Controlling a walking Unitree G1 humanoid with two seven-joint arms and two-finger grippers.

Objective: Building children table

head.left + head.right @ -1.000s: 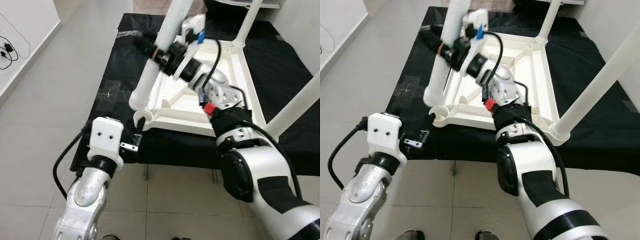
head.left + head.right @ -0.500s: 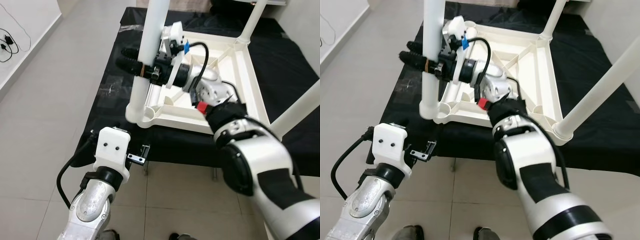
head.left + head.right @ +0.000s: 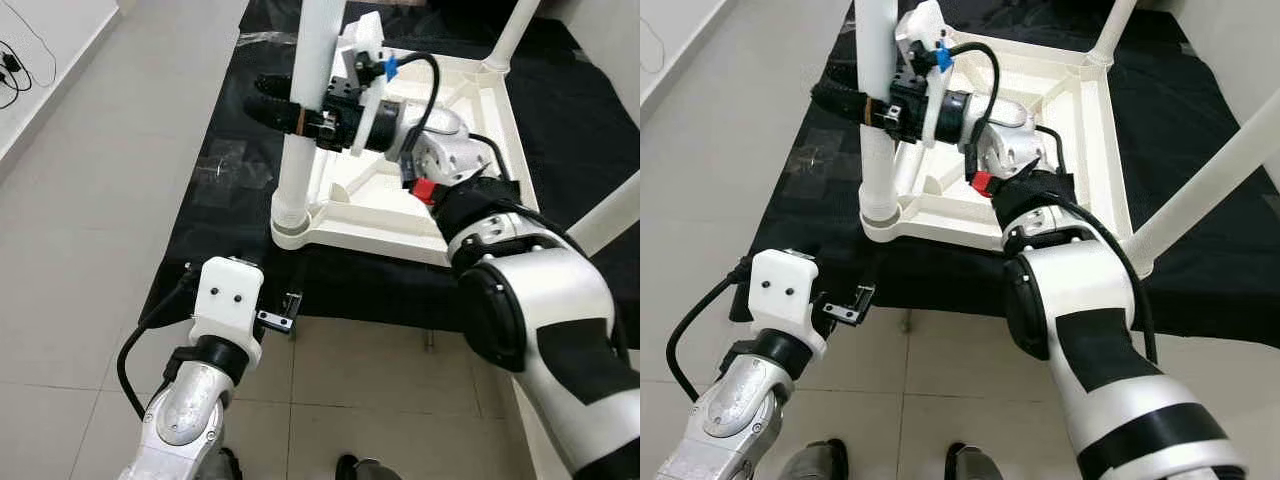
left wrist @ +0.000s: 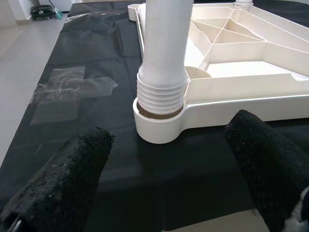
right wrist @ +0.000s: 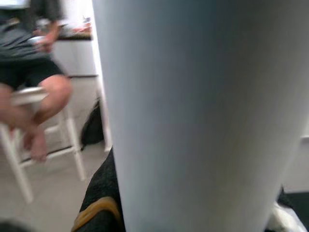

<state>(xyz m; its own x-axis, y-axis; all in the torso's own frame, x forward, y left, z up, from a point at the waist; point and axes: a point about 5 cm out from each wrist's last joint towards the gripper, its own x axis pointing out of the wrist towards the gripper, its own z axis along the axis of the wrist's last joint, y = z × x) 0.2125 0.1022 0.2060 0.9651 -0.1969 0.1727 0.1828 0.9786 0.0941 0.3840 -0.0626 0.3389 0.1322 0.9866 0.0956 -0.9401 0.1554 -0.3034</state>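
Note:
The white table top (image 3: 470, 215) lies upside down on a black cloth. A white table leg (image 3: 305, 130) stands upright, its ribbed lower end in the near-left corner socket (image 4: 161, 128). My right gripper (image 3: 275, 105) is shut on this leg about halfway up, one black finger on each side. In the right wrist view the leg (image 5: 203, 111) sits very close to the camera. My left gripper (image 4: 174, 159) is open, low at the bench's front edge, just short of the socket and touching nothing. Its fingers (image 4: 63, 179) are wide apart.
Two more legs (image 3: 1120, 20) (image 3: 1220, 170) stand up from the far and right corners. Clear tape (image 4: 67, 92) sticks to the black cloth (image 3: 220, 190). Grey tiled floor (image 3: 90, 230) lies left of the bench. A person (image 5: 34, 72) sits on a stool behind.
The right gripper has swung the leg from tilted to upright and brought its lower end down into the corner socket. The left arm has barely moved. The camera has shifted.

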